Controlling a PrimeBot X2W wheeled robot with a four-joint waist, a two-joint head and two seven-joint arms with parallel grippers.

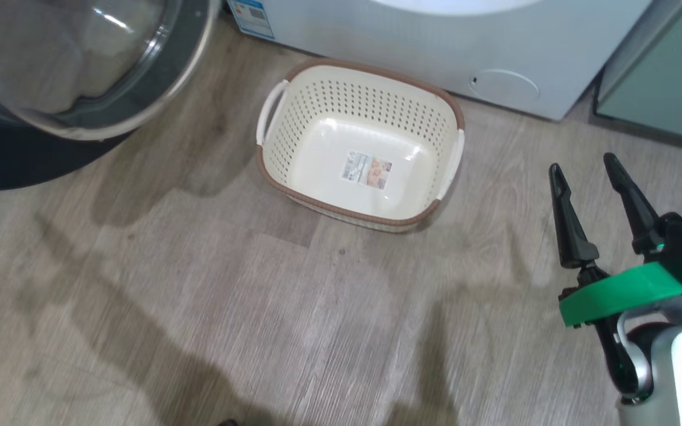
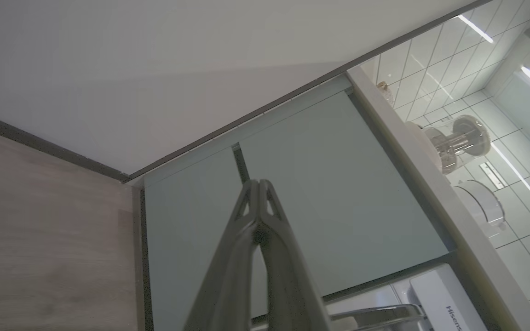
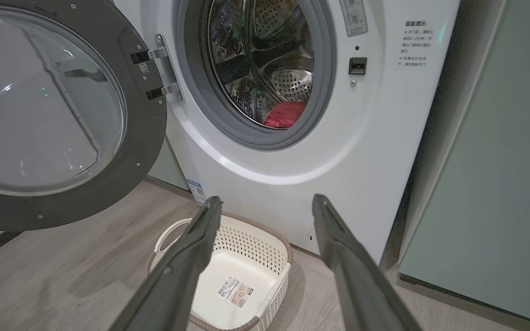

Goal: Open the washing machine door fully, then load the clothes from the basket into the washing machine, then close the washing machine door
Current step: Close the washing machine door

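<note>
The cream basket point(image 1: 362, 145) stands on the wood floor before the white washing machine point(image 1: 436, 53), with only a label on its floor. In the right wrist view the washing machine door point(image 3: 53, 115) hangs wide open at the left, and red clothes point(image 3: 285, 114) lie inside the steel drum. The basket point(image 3: 228, 280) sits low between my right fingers there. My right gripper point(image 1: 584, 165) is open at the lower right of the head view, right of the basket, holding nothing. My left gripper point(image 2: 258, 184) is shut with nothing in it, pointing at pale green cabinet doors.
A pale green cabinet point(image 3: 490, 184) stands right beside the washing machine point(image 3: 361, 138). The open door point(image 1: 74, 59) overhangs the floor at the upper left of the head view. A counter with glass jars point(image 2: 458, 142) and white tiles appears in the left wrist view.
</note>
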